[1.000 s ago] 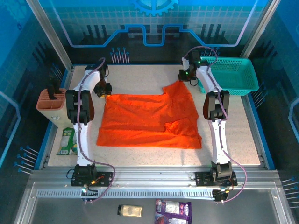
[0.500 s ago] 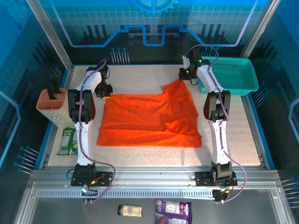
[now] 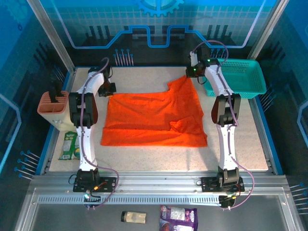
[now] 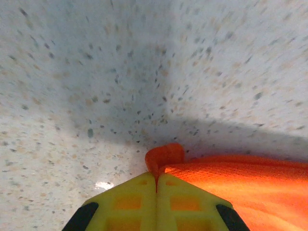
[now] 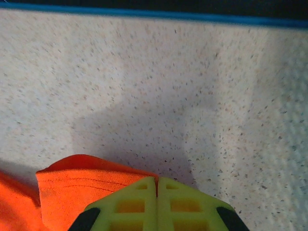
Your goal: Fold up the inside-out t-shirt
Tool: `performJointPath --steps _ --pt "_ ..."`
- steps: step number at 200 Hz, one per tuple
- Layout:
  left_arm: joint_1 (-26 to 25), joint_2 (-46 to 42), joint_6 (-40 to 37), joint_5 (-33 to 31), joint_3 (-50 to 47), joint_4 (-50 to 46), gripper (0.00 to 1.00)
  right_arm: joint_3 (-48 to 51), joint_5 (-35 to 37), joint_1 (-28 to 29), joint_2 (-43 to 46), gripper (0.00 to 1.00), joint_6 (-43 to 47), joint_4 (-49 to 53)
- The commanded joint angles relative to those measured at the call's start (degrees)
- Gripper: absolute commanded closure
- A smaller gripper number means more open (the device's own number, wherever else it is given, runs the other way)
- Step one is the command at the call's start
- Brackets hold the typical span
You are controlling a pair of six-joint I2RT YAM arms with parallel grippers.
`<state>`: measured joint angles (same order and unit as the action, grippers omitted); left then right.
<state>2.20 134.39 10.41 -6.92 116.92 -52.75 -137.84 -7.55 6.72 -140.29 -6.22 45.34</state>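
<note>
The inside-out t-shirt (image 3: 154, 120) lies spread across the middle of the speckled table, bright orange, with a small fold near its right lower part. My left gripper (image 3: 109, 90) is at its far left corner and is shut on a pinch of the cloth (image 4: 165, 155), which pokes out between the yellow fingertips (image 4: 134, 192). My right gripper (image 3: 190, 74) is at the far right corner, raised a little, shut on the shirt's edge (image 5: 86, 183); the cloth runs up into its yellow fingers (image 5: 183, 197).
A teal mesh basket (image 3: 238, 77) stands at the back right, close to my right arm. A terracotta-coloured rack (image 3: 52, 106) and a green packet (image 3: 69, 145) sit off the left side. The blue table rim (image 5: 154, 15) runs just beyond my right gripper.
My left gripper has closed on the shirt's far left corner. The right gripper has risen slightly, lifting its corner with it; the shirt's near edge has shifted a little away.
</note>
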Motion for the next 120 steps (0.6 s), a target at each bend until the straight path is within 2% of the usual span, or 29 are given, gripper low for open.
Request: performJointPath --steps 1,40,120 --pt "-0.3 -6.5 1.3 -0.7 -0.9 3.2 1.0 1.5 -1.2 -1.2 6.0 1.0 -0.5 -0.7" --pt "-0.2 -12.1 2.8 -0.6 -9.7 7.8 1.0 15.6 -2.1 -0.9 15.9 1.0 -0.5 -3.6" --pt "1.4 -28.1 8.4 -2.3 -35.8 20.4 1.0 44.4 -1.4 -0.8 34.0 1.0 -3.6 -10.1"
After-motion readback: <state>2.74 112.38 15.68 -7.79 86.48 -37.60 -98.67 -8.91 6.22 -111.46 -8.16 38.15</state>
